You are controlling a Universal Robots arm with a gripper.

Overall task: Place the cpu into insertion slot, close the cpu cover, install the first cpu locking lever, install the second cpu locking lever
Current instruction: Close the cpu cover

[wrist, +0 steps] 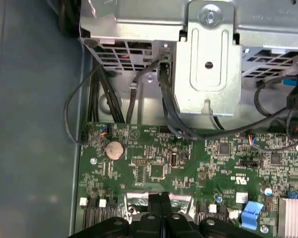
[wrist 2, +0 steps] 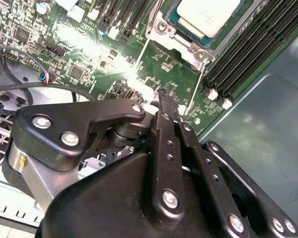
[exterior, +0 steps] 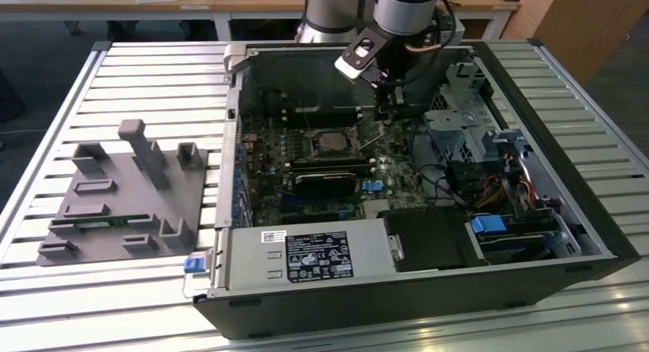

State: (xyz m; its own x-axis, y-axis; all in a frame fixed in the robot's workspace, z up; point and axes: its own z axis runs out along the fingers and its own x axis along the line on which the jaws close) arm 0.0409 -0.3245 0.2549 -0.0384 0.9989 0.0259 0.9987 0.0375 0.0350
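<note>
**Q:** Where was the cpu?
**A:** The cpu (wrist 2: 208, 14) sat flat in the insertion slot (exterior: 308, 143), silver top up. The cpu cover (wrist 2: 181, 44) looked down around it, but I couldn't confirm it lay fully flat.

**Q:** And your gripper?
**A:** My gripper (wrist 2: 164, 96) hung just beside the socket, over the motherboard (wrist: 188, 163). Its fingers were clenched together with nothing between them that I could see. A thin wire lever (wrist 2: 196, 89) ran close by the tips.

**Q:** Which step?
**A:** I judged it a lever step. To do it well, I'd use the closed tips as one blunt pusher and bear on the lever alone. Press it down, then sideways under its hook. Keep off the chip's top and off the memory slots (wrist 2: 248, 54) alongside.

**Q:** Any writing?
**A:** There was white print on the board and a printed sticker (exterior: 316, 255) on the power supply box. I read none of it off.
</note>
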